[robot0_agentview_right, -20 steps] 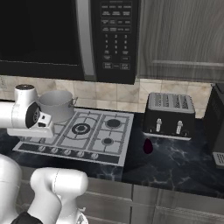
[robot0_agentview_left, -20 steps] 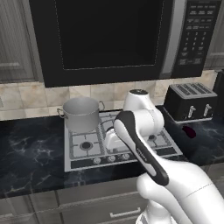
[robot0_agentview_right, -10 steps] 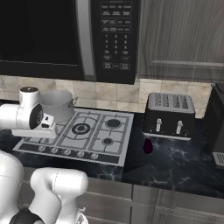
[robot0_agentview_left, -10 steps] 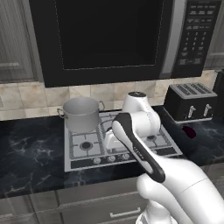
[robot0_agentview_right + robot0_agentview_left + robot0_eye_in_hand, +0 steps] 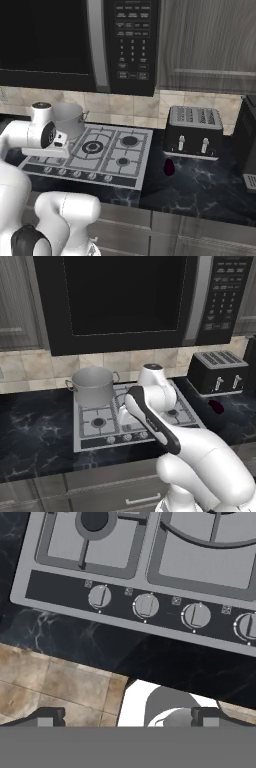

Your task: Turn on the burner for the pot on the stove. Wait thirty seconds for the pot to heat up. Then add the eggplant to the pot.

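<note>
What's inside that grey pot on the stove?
The pot on the stove looks empty as far as its inner wall shows; its bottom is hidden by the rim.

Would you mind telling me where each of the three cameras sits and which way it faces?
Left base view: behind the arm's left, looking forward and down at the stove and pot; the white arm rises from the lower right.
Right base view: behind the arm's right, facing the same stove, with the eggplant before the toaster; the arm rises lower left.
Hand view: on the hand, looking down at the knobs, between open fingertips.
Both base views share pot, stove, toaster.
</note>
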Tool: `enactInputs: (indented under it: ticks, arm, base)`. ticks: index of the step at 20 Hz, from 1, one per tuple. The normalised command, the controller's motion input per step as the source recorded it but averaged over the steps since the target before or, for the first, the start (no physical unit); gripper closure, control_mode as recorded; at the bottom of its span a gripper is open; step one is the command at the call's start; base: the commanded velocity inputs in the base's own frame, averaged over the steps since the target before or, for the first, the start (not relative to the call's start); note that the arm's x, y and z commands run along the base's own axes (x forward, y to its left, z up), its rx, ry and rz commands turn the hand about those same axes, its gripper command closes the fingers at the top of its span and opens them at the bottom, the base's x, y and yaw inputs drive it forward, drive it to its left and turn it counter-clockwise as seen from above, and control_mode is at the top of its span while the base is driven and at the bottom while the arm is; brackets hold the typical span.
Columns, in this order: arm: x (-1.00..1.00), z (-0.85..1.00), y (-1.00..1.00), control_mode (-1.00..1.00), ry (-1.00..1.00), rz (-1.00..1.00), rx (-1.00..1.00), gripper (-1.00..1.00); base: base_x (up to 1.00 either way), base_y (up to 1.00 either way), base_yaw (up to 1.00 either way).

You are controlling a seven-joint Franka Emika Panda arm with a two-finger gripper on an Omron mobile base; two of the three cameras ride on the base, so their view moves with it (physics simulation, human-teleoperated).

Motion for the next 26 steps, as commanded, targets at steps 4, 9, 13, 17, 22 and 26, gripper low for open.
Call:
enactInputs:
  ticks: [4, 9, 13, 17, 22, 26]
  arm:
    - [0.3, -0.26, 0.02, -1.0, 0.03, 0.0, 0.0, -1.0]
    - [0.22, -0.25, 0.04, -1.0, 0.03, 0.0, 0.0, -1.0]
    - [0.05, -0.16, 0.13, -1.0, 0.0, 0.0, -0.01, -1.0]
    - [0.0, -0.14, 0.16, -1.0, 0.0, 0.0, -0.01, -1.0]
    - [0.0, -0.19, 0.02, -1.0, 0.0, 0.0, 0.0, -1.0]
    - [0.0, -0.2, 0.0, -1.0, 0.0, 0.0, 0.0, -1.0]
  base:
    - [0.0, 0.0, 0.0]
    - [0.0, 0.0, 0.0]
    - [0.0, 0.0, 0.0]
    - [0.0, 0.0, 0.0]
    - [0.0, 0.0, 0.0]
    - [0.0, 0.0, 0.0]
